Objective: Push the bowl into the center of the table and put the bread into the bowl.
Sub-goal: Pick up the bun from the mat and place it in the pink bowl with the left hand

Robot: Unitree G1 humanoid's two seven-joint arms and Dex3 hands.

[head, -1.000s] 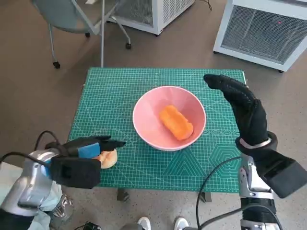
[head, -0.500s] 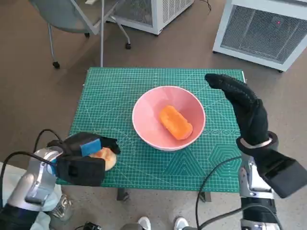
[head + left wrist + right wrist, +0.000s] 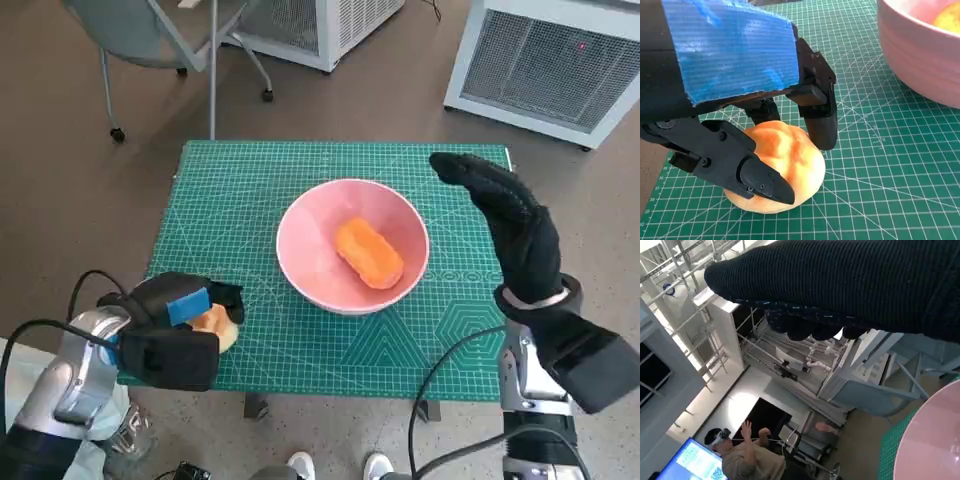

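A pink bowl sits near the middle of the green mat, with an orange bread piece inside it. A round golden bun lies at the mat's near left corner. My left hand curls over the bun, its black fingers closed around it while it rests on the mat. The bowl's wall stands just beyond. My right hand hovers flat beside the bowl's right side, fingers stretched out, holding nothing. The glove and the bowl's rim show in the right wrist view.
A chair stands beyond the table's far left. White grilled units stand at the far right and far middle. Feet show below the table's near edge. A person sits by a screen in the right wrist view.
My left hand's fingers, stretched out over the bun a second ago, have curled down around it. The right hand has stayed still. Bowl and bread inside have not moved.
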